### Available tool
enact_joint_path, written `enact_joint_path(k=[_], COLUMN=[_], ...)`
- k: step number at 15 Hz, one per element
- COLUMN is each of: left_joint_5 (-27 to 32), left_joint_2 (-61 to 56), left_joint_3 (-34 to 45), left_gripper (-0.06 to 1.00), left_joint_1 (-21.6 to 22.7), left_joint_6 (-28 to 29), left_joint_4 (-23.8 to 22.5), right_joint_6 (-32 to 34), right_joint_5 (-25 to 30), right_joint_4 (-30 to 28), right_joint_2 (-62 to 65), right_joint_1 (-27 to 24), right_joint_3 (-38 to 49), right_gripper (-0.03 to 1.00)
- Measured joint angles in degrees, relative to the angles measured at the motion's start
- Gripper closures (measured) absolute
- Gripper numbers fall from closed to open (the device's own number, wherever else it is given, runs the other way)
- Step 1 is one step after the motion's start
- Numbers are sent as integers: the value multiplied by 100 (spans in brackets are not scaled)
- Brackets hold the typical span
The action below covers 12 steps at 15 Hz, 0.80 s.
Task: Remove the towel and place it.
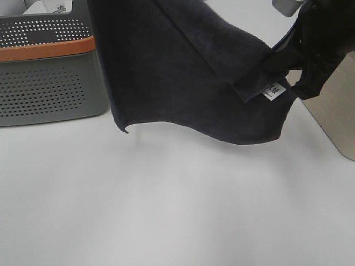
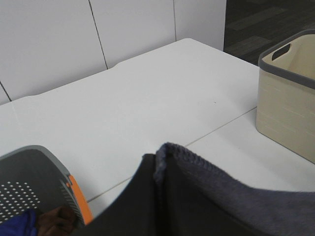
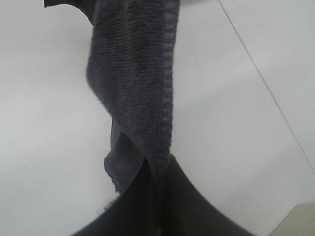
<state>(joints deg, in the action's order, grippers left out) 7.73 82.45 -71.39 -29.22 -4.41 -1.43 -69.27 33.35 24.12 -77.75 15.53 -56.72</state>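
The dark charcoal towel (image 1: 183, 72) hangs spread in the air above the white table (image 1: 166, 210), its lower edge sagging just over the surface. My right gripper (image 1: 280, 75) is shut on the corner that carries the small white tag (image 1: 274, 90). In the right wrist view the towel (image 3: 138, 88) runs away from the pinching right gripper (image 3: 160, 169). The left gripper is above the exterior high view's frame. In the left wrist view the left gripper (image 2: 158, 167) is shut on a folded hem of the towel (image 2: 221, 191).
A grey perforated basket with an orange band (image 1: 44, 77) stands at the left, partly behind the towel, and its rim shows in the left wrist view (image 2: 29, 162). A beige basket with a grey rim (image 2: 285, 98) stands at the right table edge (image 1: 338, 111).
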Motion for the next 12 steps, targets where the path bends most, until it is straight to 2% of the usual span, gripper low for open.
enact_joint_path(k=[2,4,5,8,12], left_joint_5=[-1232,-3054,-3736,-4859,-6073], left_joint_2=[46,149,275,900,1954], left_joint_3=[768,1358,1478,1524,1536], left_gripper=[94,94,94,94,94], left_joint_1=[0,0,0,11,11], left_joint_6=[40,264,344,361,298], left_joint_4=[143,195,143,-40,-138], right_joint_6=[0,0,0,6,6], right_joint_5=[-206,-739,-1094,-1599,-2028], right_joint_4=[-29,-264,-367,-390,-395], right_joint_2=[0,0,0,-126,-831], right_joint_1=[0,0,0,0,0], right_joint_3=[0,0,0,0,0], right_gripper=[95,95,95,95,95])
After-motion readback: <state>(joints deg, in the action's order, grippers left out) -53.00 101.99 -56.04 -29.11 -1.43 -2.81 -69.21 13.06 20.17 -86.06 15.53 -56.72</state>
